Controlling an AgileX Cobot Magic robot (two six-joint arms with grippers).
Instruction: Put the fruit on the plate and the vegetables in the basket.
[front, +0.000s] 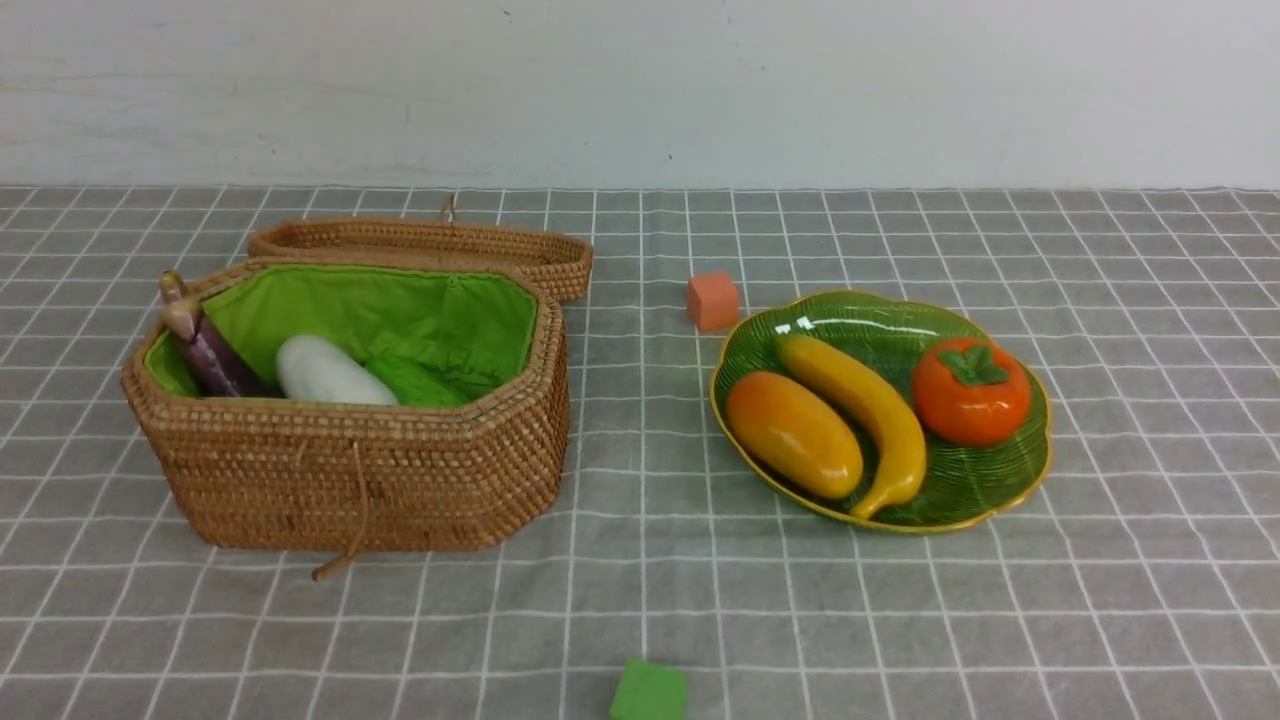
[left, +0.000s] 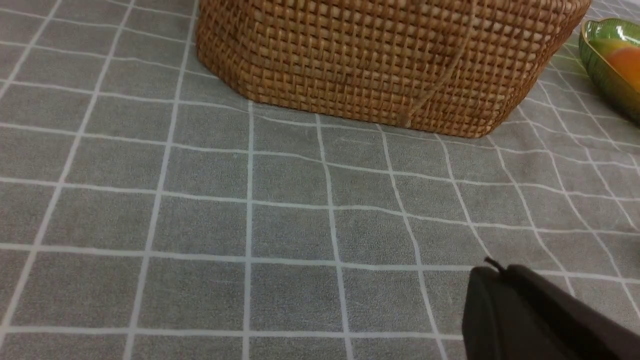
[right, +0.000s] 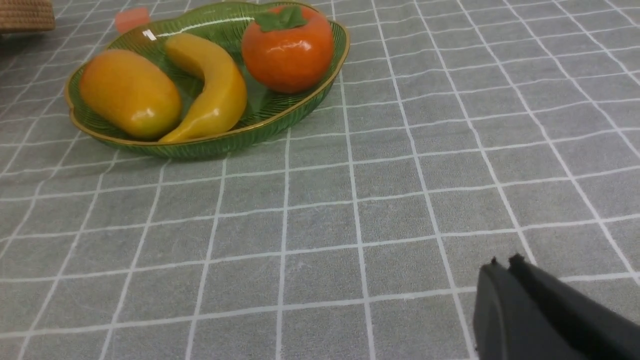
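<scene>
The mango (front: 794, 433), the banana (front: 866, 414) and the persimmon (front: 970, 390) lie on the green plate (front: 1000, 480). The open wicker basket (front: 350, 470) holds the purple eggplant (front: 203, 345), which leans at its left end, and the white radish (front: 325, 372). The gourd is hidden. My left gripper (left: 500, 272) is shut and empty above the cloth, in front of the basket (left: 380, 60). My right gripper (right: 502, 267) is shut and empty, on the near side of the plate (right: 225, 145) with its fruit. Neither gripper shows in the front view.
A small orange cube (front: 712, 301) sits behind the plate's left side. A small green cube (front: 649, 692) lies at the front edge, in the middle. The basket lid (front: 430, 245) lies open behind the basket. A grey checked cloth covers the table.
</scene>
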